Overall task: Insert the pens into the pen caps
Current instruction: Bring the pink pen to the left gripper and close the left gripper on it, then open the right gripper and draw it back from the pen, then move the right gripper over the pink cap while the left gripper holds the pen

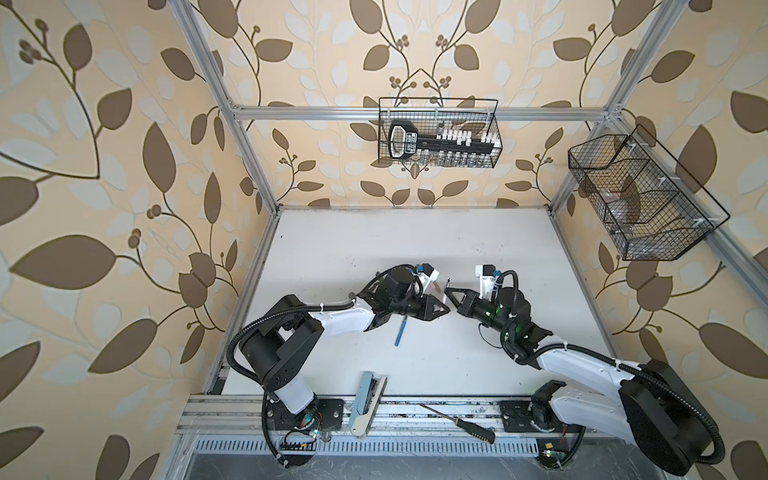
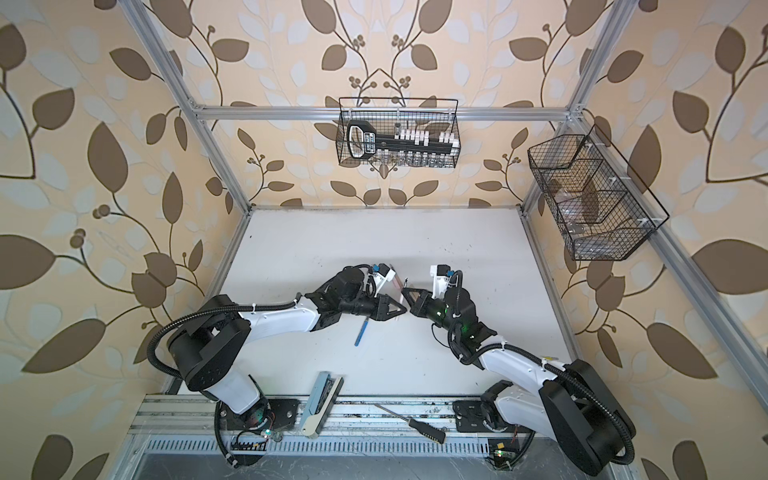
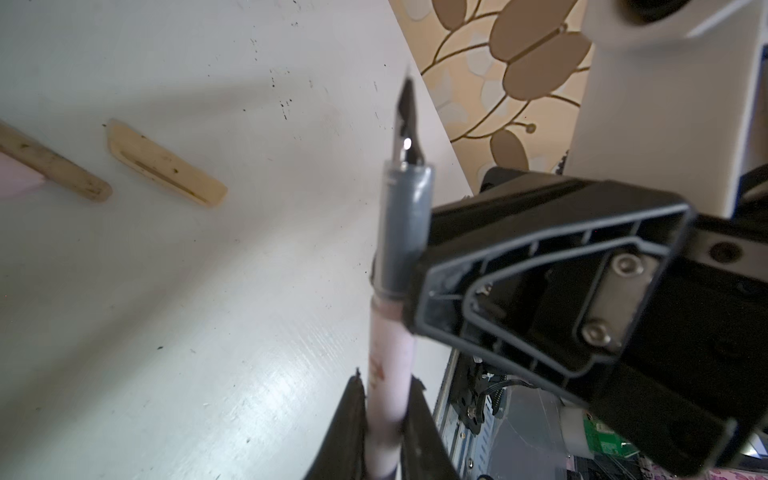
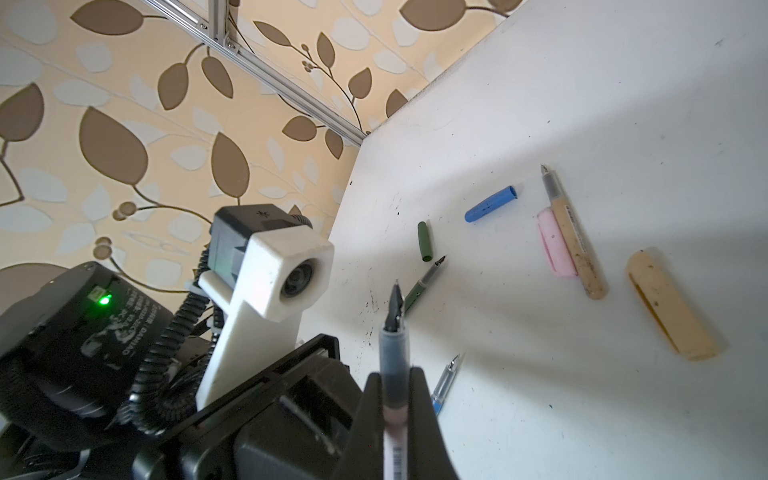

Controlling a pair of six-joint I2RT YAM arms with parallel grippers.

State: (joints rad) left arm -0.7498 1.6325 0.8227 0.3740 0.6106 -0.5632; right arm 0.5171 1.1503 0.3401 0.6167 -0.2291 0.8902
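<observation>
Blue pen point(image 1: 402, 330): lies uncapped on the white table point(image 1: 415, 249), beside the left forearm in both top views.

Left gripper point(image 3: 386, 415): claw pressed onto the pale barrel of the pink pen point(image 3: 391, 340), at its rear part.

Pink pen: held off the table between the two arms, near mid-table, with its dark nib bare. No cap is on it.

Right gripper point(image 4: 395, 386): claw pinching the same pen further forward, on the grey grip section below the nib. Both claws hold one pen.

Loose on the table, per the right wrist view: green cap point(image 4: 424, 241) near the green pen point(image 4: 424, 282); blue cap point(image 4: 492, 205); pink cap point(image 4: 557, 243) touching the tan pen point(image 4: 575, 237); tan cap point(image 4: 673, 303) apart from it.

Assessment: no pen shows a cap, so four insertions remain. The double hold appears to be a handover or regrip before the pink cap is fetched.
</observation>
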